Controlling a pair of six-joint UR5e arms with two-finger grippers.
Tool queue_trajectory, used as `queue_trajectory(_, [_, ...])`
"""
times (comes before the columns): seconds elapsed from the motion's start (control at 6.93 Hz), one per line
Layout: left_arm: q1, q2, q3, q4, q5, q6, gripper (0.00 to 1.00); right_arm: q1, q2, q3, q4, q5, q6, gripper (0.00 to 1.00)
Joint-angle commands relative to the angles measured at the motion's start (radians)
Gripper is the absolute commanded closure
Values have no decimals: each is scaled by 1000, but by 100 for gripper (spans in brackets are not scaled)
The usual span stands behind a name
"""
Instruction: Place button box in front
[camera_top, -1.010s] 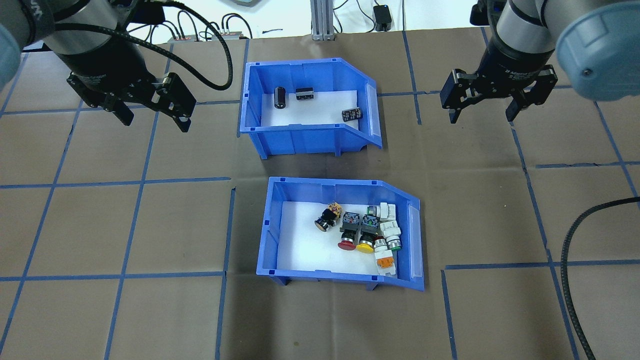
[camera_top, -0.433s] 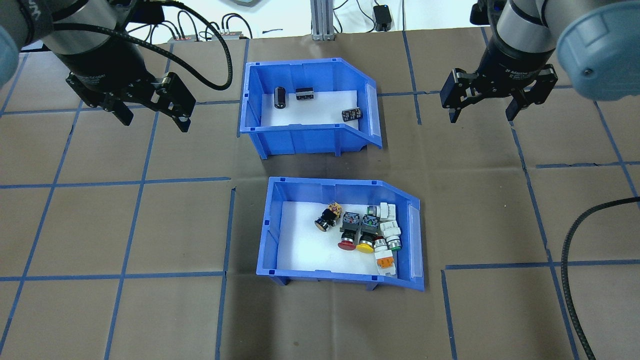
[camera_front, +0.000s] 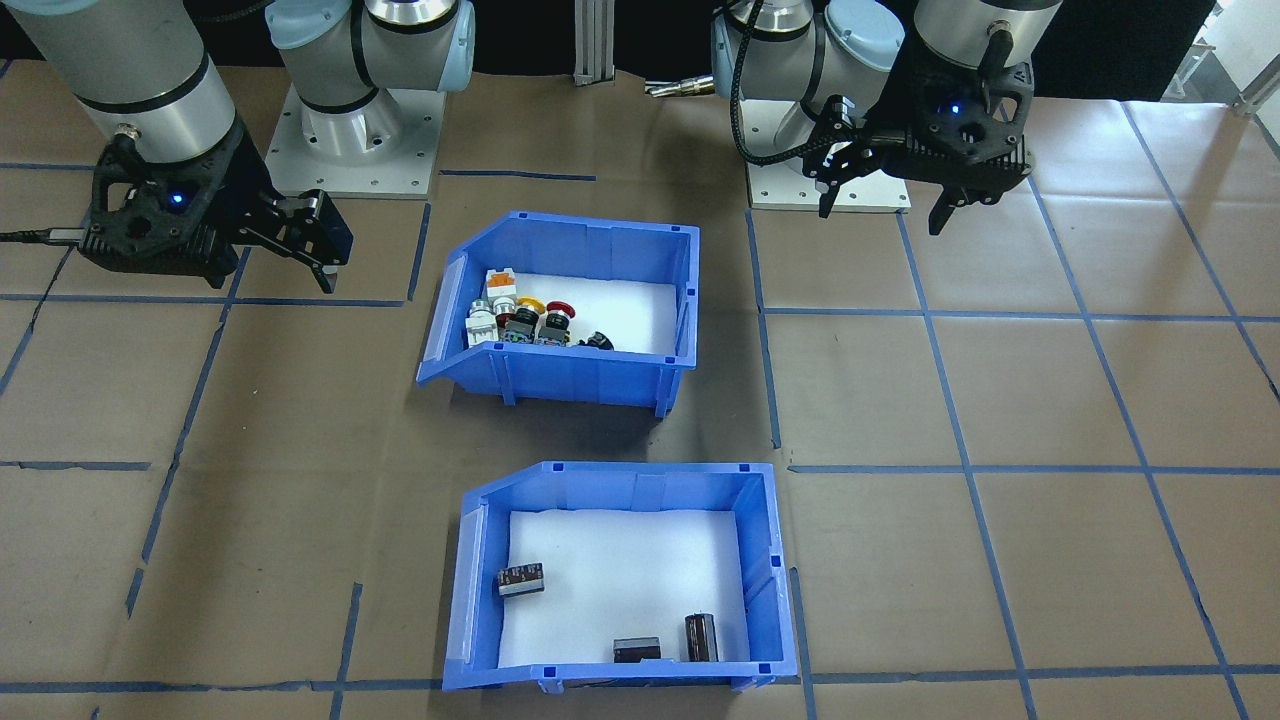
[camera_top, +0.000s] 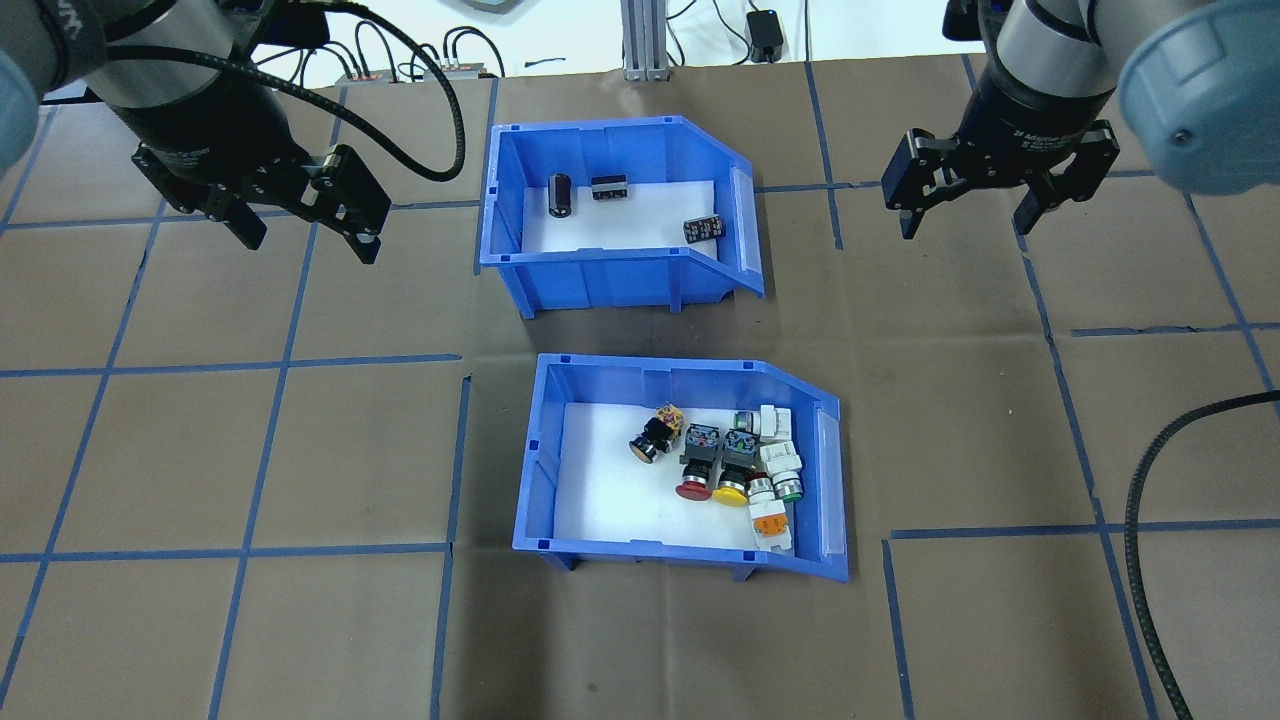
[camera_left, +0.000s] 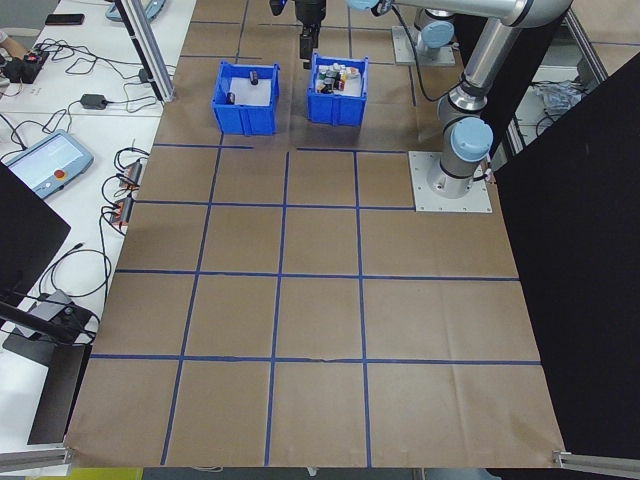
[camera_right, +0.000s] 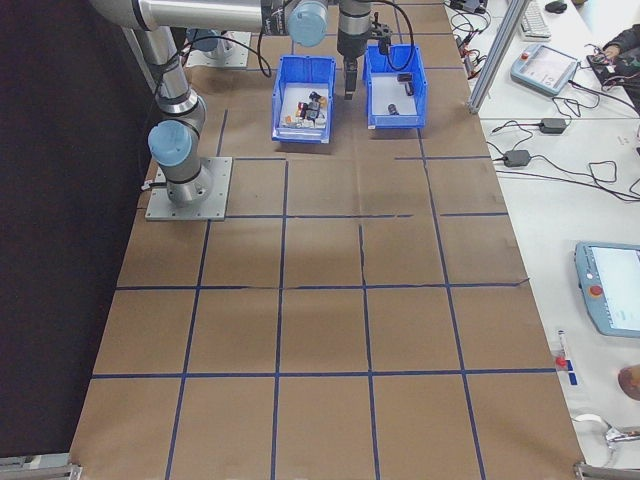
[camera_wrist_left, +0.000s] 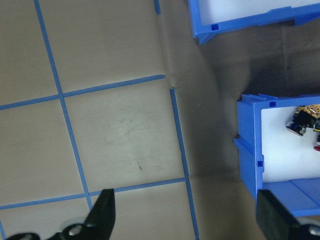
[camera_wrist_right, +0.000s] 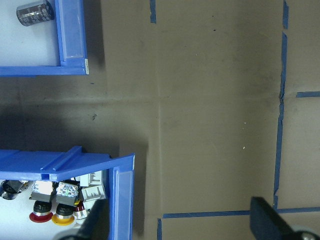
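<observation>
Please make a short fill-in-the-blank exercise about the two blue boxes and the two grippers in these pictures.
1. The button box lies ____ to the robot than the other blue bin.
2. The other blue bin holds ____ dark parts.
3. The left gripper and the right gripper both hold ____.
4. Both bins have a ____ liner.

Missing words: nearer; three; nothing; white

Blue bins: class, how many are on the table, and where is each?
2. The button box sits nearer the robot; the other bin, holding dark parts, sits just beyond it. Both are between the arms.
</observation>
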Motion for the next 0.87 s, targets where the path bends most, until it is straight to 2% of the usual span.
queue_trajectory(0.0, [-1,-10,1,0,8,2,1,1,-3,-3,-2,3,-100,0])
queue_trajectory(0.29, [-1,-22,-7,67,19,-72,1,-3,22,-26,-21,4,-200,0])
queue_trajectory(0.58, [-6,13,-77,77,17,-334,0,4,118,-134,-16,50,-340,0])
queue_trajectory(0.72, [-6,11,-111,78,17,-496,0,8,169,-190,-6,53,-461,0])
